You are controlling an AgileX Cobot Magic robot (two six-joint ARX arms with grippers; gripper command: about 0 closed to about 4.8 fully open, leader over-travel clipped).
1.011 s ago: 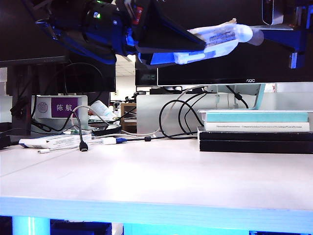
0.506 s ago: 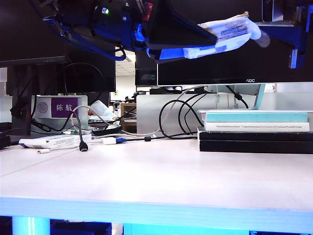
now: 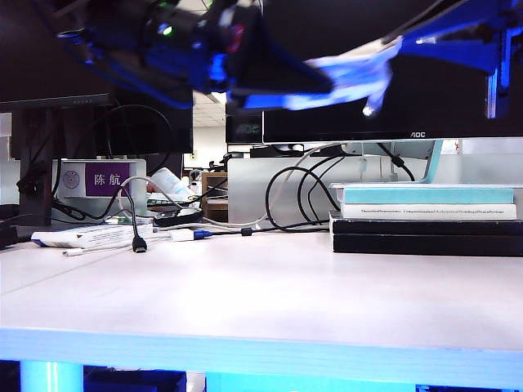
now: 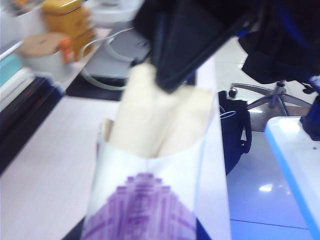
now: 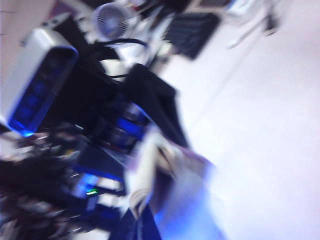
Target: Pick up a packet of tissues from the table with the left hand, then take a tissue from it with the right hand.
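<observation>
Now the right hand (image 4: 200, 35) fingers, clamped on the tissue (image 4: 155, 120), should pull straight while the left hand (image 3: 245, 61) fingers grip the packet of tissues (image 4: 150, 200) firmly

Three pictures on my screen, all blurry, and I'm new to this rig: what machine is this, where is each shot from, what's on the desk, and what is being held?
It is a robot with two arms, each ending in a two-finger gripper. The wide picture looks across the table; the other two come from cameras on the wrists. High above the table, the left gripper holds a packet of tissues, and the right gripper has shut on a tissue sticking out of it. On the table lie stacked books, cables and a long white package.
</observation>
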